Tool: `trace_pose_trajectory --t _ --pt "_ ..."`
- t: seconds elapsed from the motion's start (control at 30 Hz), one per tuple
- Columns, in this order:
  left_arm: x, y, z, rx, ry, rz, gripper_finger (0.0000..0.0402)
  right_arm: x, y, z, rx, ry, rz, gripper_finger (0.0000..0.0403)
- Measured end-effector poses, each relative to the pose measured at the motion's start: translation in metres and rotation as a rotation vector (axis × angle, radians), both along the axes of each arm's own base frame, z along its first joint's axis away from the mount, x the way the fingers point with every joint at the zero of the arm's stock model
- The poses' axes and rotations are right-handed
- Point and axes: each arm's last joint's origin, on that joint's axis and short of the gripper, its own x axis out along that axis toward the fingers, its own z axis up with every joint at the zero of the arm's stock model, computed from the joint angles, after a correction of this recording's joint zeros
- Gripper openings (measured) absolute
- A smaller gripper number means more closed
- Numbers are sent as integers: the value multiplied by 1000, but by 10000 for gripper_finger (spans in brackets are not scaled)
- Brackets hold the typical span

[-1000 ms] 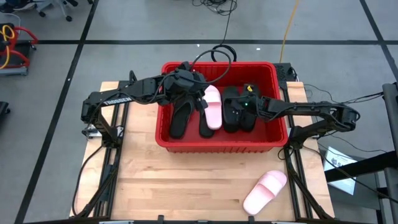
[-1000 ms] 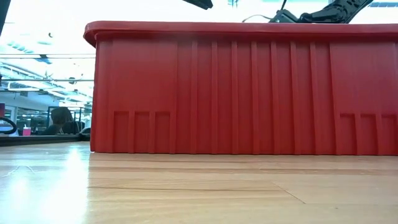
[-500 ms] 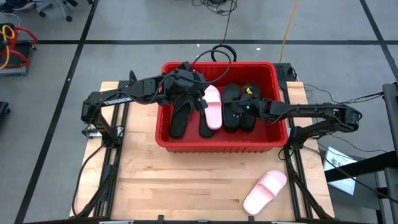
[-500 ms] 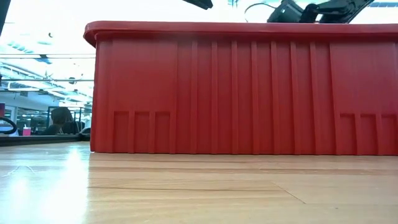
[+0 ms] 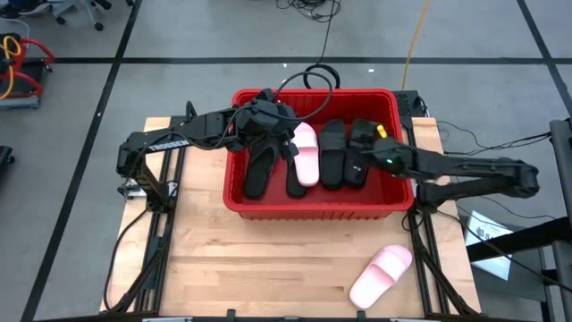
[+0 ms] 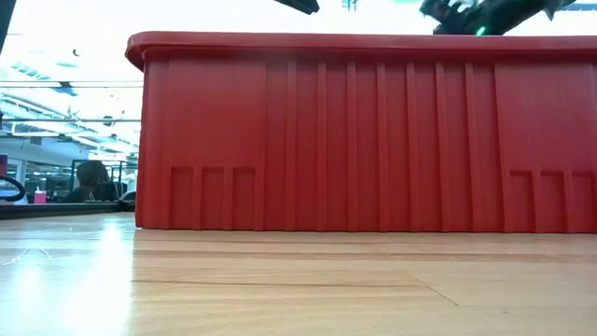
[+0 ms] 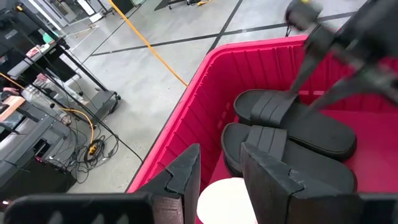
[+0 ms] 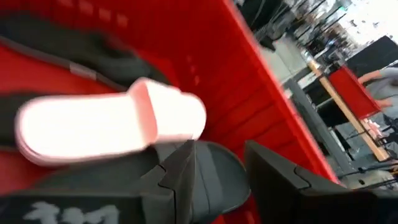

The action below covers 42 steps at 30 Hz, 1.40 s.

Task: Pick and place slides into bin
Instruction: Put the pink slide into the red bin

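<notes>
Tabletop bin [image 5: 315, 207] holds slides [image 5: 332, 154] below open right hand [image 5: 361, 136].

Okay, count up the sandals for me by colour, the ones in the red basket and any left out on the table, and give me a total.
Black flat slip-on slides: 4, all inside the red plastic bin
Pale pink slip-on slides: 2, one in the bin, the other on the wooden table
Total: 6 visible; more could lie hidden in the bin.
</notes>
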Motion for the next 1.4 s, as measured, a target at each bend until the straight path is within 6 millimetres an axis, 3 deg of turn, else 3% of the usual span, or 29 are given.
trace_pose_trajectory --t 0.3,0.43,0.6,0.83,0.97,1.4 --pt "0 0 0 15 11 -5 122 -49 42 35 150 -314 149 99" --pt "0 -3 0 16 11 -14 122 -71 54 39 250 -352 276 63" --pt "-2 -13 4 39 8 -50 122 -90 66 39 503 -367 516 7" --pt "-11 -21 14 31 -25 -65 122 -103 80 30 854 -202 781 2" --pt "-14 -27 17 4 -52 -67 122 -107 85 24 1032 -88 786 1" --pt "-15 -63 20 -69 -102 -139 122 -123 97 10 1315 268 810 0"
